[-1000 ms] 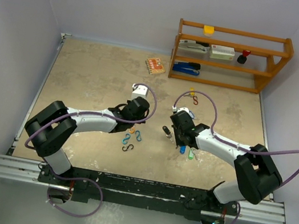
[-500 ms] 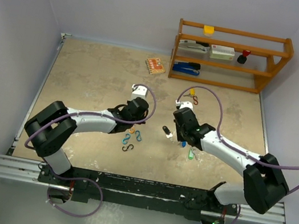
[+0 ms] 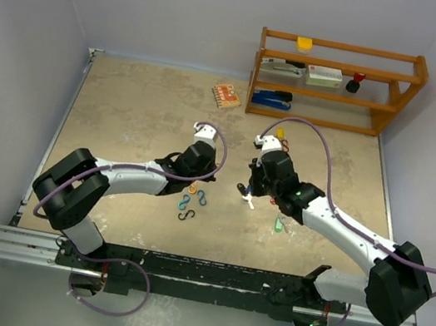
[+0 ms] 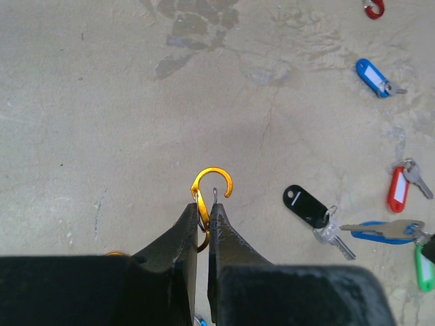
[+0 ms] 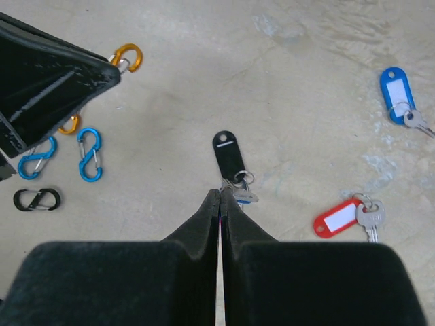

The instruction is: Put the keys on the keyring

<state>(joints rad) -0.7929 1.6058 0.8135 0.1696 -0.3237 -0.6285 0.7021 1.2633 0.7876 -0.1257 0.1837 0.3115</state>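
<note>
- Orange metal S-shaped clip (image 4: 211,192): the left jaws are pinched shut on its lower loop and hold it with the top hook free.
- The right jaws are squeezed fully together now. A second ago they were a little apart, low over the table (image 3: 143,108).
- The small key with a blue plastic tag (image 4: 370,236) lay beside the green-tagged key (image 3: 279,224) then. Now it is up at the tips of the right jaws, so they seem to be gripping it.
- The right arm has swung toward the clip and is near the black-tagged key (image 5: 228,153).
- That means one key is picked up. It is not on the clip yet, and others, like the red-tagged key (image 5: 338,219), lie loose.
</note>
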